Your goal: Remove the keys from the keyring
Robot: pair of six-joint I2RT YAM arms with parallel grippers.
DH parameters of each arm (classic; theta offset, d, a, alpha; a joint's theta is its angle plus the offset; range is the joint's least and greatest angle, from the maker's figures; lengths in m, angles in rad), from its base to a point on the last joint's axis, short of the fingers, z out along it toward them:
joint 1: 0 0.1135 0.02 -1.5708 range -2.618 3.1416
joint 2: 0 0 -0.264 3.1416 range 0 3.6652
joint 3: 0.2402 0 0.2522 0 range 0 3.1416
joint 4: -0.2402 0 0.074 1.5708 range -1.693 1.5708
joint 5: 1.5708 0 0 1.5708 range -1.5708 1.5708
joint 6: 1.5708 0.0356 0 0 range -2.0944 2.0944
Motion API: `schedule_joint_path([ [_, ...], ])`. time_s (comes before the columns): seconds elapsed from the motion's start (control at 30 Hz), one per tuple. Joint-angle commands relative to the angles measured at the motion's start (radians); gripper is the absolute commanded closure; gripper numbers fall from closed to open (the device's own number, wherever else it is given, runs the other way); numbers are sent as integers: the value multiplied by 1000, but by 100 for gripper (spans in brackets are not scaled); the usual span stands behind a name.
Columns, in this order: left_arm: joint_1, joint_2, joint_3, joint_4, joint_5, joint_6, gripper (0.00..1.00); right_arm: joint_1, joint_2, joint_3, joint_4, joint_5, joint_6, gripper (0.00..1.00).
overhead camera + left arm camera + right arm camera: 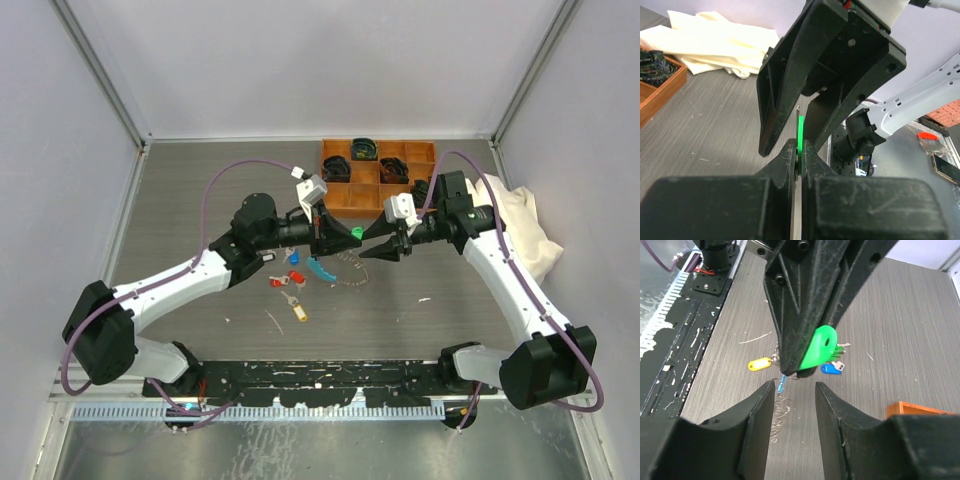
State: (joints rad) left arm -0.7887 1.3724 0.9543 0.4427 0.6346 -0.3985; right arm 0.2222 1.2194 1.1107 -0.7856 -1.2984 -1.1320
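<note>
Keyring [322, 270] — floppy silvery coil with a light-blue plastic segment; it hangs beneath the left jaws, its slack lower part reaching the surface [200, 200] under the gap of the right jaws. Green-tagged key [819, 347]: held edge-on by the left jaws, which are pressed together on its tag; the tag projects past their tips toward the right jaws. Right jaws: apart, holding nothing, tips just short of the green tag and a little below it, facing the left jaws head-on. Red-tagged key [293, 279], yellow-tagged key [759, 363] and blue-tagged key [832, 368]: lying on the surface below the left jaws, apparently already off the ring. Whether the green key is still threaded on the coil cannot be told. Step in hand, as judged: parting the green key from the coil. Handling note — keep the left clamp firm on the tag. Bring the right jaws onto the coil or blue segment just under the left tips, not onto the tag. Close fully, then draw apart slowly along the coil's line, since the slack loop may snag or slip.
</note>
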Motion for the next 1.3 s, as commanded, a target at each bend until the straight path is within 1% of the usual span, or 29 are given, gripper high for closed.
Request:
schedule_joint_path([
  [0.0, 3, -6, 50, 138, 44, -34, 100, 25, 2, 38, -11, -49, -46, 58],
  [0.1, 3, -9, 46, 141, 45, -36, 100, 28, 10, 38, -6, -43, -40, 61],
  [0.47, 3, -19, 41, 143, 54, -36, 100, 28, -3, 30, 3, -49, -9, 68],
  [0.83, 2, -22, 35, 139, 62, -35, 100, 28, -14, 26, 1, -46, 14, 84],
  [0.93, 3, -24, 37, 139, 69, -33, 100, 27, -15, 29, 2, -37, 20, 83],
  [1.13, 3, -18, 42, 137, 80, -34, 100, 21, -14, 39, 24, -16, 61, 74],
  [1.27, 1, -14, 46, 136, 88, -34, 100, 21, -12, 38, 27, -31, 60, 68],
])
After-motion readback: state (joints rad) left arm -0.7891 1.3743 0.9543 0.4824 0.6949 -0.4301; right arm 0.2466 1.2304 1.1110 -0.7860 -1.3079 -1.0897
